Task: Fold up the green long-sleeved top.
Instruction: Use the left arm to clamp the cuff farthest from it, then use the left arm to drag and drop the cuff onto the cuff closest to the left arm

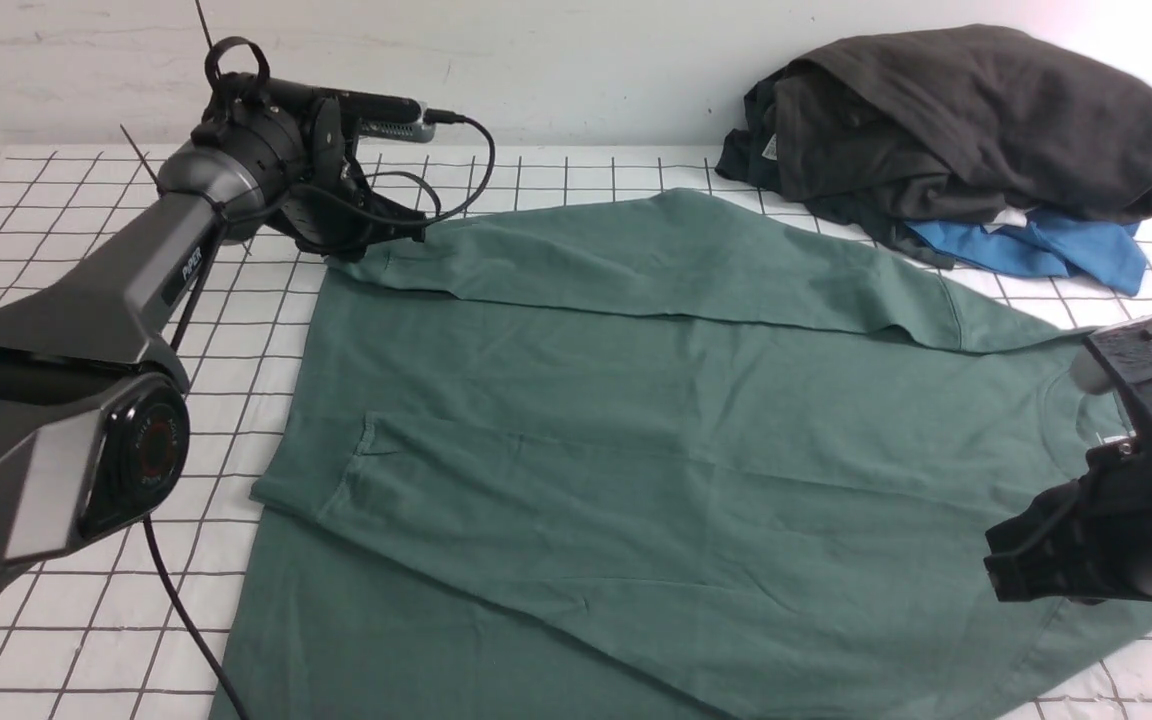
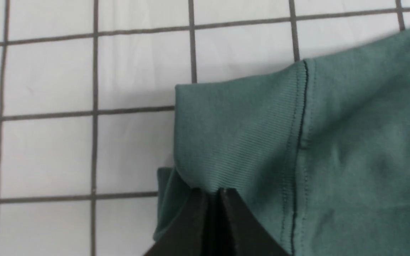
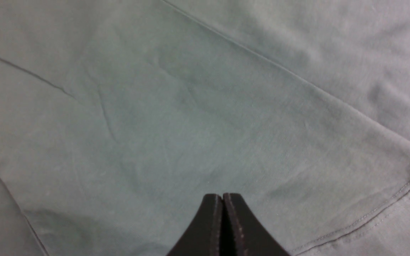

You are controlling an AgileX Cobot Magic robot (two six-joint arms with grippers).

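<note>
- Green cotton top (image 1: pixel 636 420): spread flat on the gridded table (image 1: pixel 66 200); collar toward your right; near sleeve laid across the body
- Left gripper (image 2: pixel 212 192): clenched on the far sleeve's ribbed cuff (image 2: pixel 237 135), at the top's far-left corner
- Right gripper (image 3: pixel 222 195): fingers pressed together, nothing seen between them; poised over cloth near the collar
- Step, by your judgement: laying the far sleeve in; next, release the cuff flat, unwrinkled
- Heap of dark and blue clothes (image 1: pixel 976 130): far right; leave it
</note>
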